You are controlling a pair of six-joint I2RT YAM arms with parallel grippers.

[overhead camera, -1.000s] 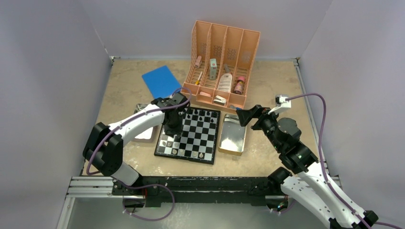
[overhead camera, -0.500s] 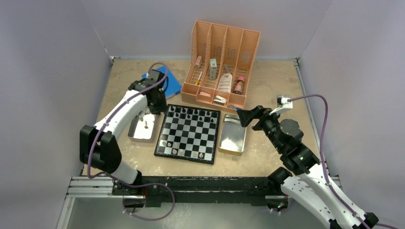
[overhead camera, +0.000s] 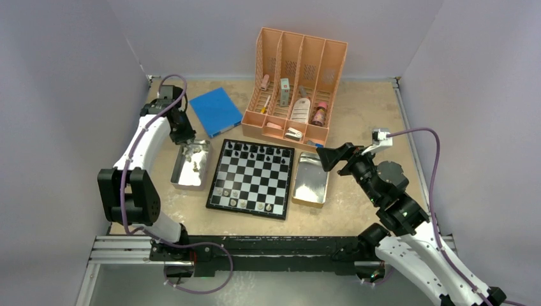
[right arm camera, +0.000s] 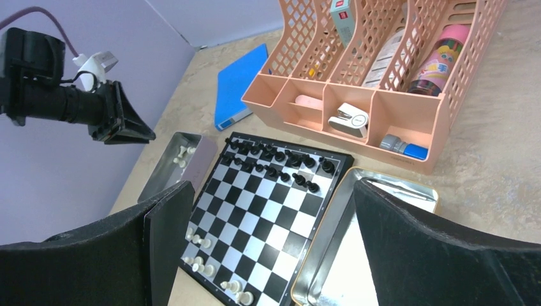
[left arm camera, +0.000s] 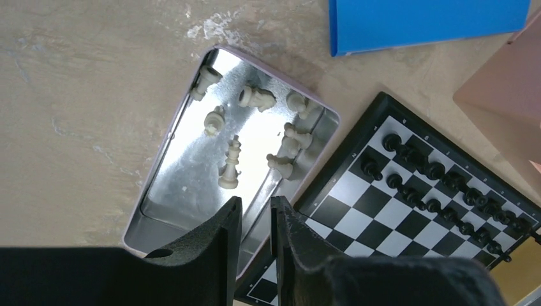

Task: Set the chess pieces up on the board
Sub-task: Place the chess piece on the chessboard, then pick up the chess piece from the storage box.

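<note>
Left arm has swung off the board (overhead camera: 252, 180) in the last second. It was over the board's left columns and is now clear of it, above the metal tray (overhead camera: 185, 178) just left of the board. That reads as a drop-off done and a trip back for the next piece. Left gripper (left arm camera: 254, 203): jaws nearly together, only a narrow slit, nothing in it, touching nothing, hanging over the tray's far rim. Black pieces (overhead camera: 258, 152) fill the two rows at the board's far edge. A few pale pieces (overhead camera: 269, 208) stand on the near rows. Several loose pieces (left arm camera: 231, 167), all pale, still lie in that tray, some tipped over, so the white side looks well short of done. Right gripper (right arm camera: 271, 191) hasn't budged: spread wide, empty, hovering by the second tray (overhead camera: 311, 185) just right of the board.
</note>
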